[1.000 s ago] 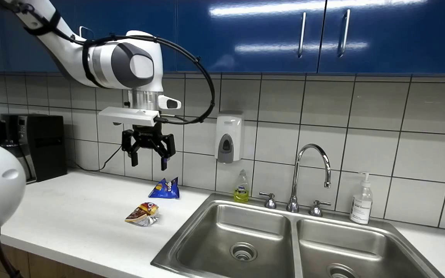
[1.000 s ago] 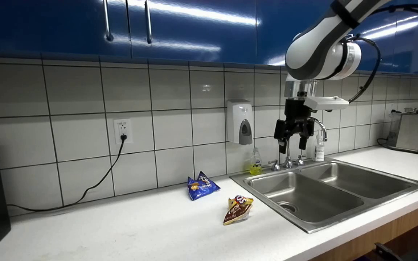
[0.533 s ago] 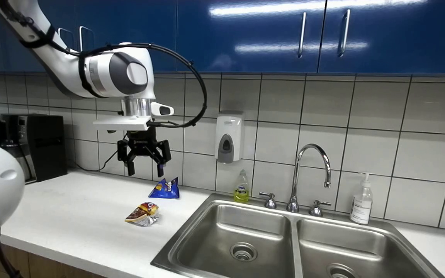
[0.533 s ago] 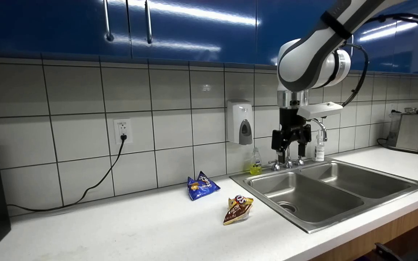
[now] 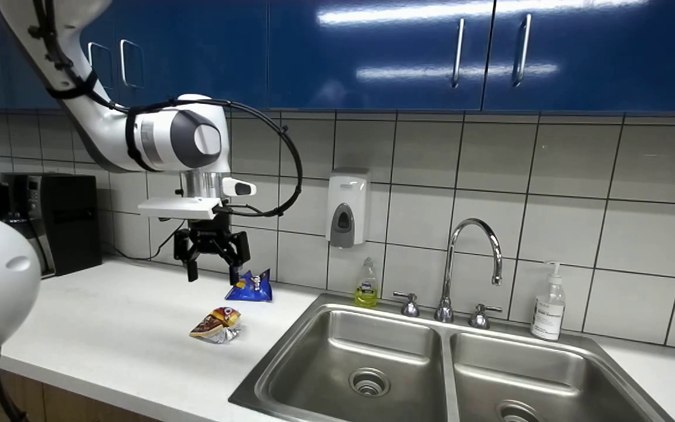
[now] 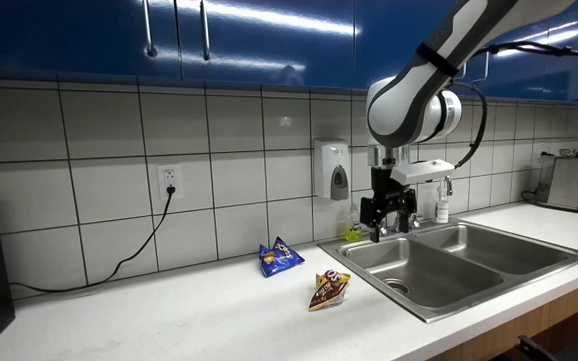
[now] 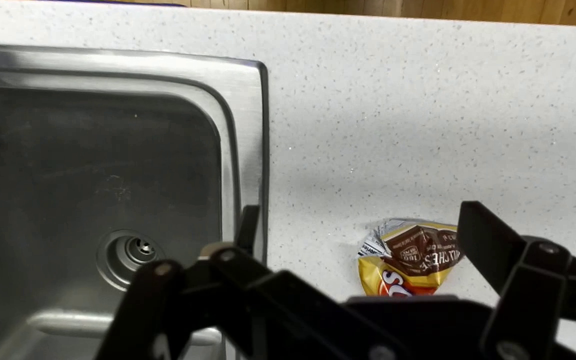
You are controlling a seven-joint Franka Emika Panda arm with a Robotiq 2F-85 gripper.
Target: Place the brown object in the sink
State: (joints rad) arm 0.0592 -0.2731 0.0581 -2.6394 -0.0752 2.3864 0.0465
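The brown object, a crumpled brown, yellow and silver snack bag, lies on the white counter left of the sink in an exterior view [image 5: 218, 324]. It also shows in an exterior view [image 6: 330, 289] and in the wrist view [image 7: 418, 250], where the gripper base hides its lower edge. The stainless double-basin sink [image 5: 326, 375] shows in both exterior views, and one basin shows in the wrist view [image 7: 93, 150]. My gripper [image 5: 213, 276] is open and empty, above the counter and apart from the bag. In the wrist view the bag lies between the spread fingers, nearer the right one.
A small blue bag [image 6: 280, 258] lies near the tiled wall, partly behind a finger in an exterior view. A yellow dish soap bottle [image 5: 366, 284], chrome faucet [image 5: 449, 269] and pump bottle [image 5: 548, 308] stand along the sink's back. A soap dispenser [image 5: 347, 208] hangs on the wall.
My open gripper has moved down, with a slight shift to the left in both exterior views, lowering toward the counter. Both bags lie unmoved.
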